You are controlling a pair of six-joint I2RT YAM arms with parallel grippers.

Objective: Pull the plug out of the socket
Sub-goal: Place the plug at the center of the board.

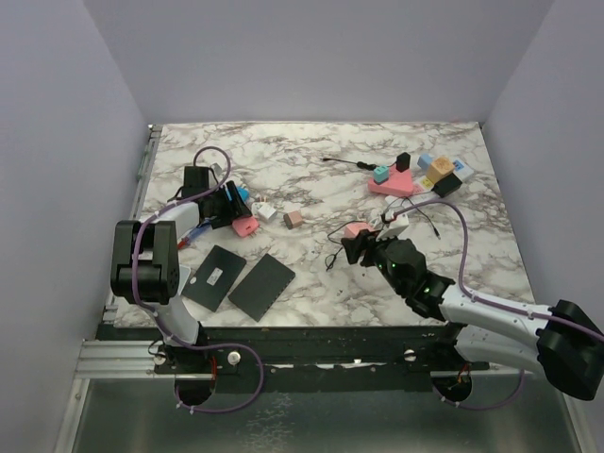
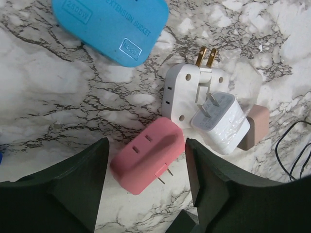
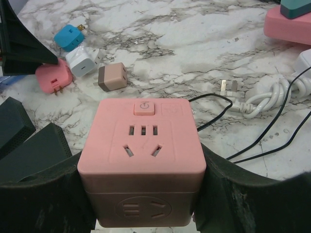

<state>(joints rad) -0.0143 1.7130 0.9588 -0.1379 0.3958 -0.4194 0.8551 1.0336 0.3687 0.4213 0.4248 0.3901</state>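
Pink plastic cube-shaped socket block (image 3: 143,160) is sitting clamped between the dark fingers of the right end effector (image 3: 145,199), its outlet face and power button showing, near the middle of the white marbled tabletop (image 3: 194,39). Left end effector (image 2: 145,162) is hanging with its fingers spread around a small pink two-pronged plug adapter (image 2: 146,155), which is lying on the marble well apart from the cube. Just beside it, a white adapter with brass prongs (image 2: 182,94) and a white charger (image 2: 221,121) are lying touching.
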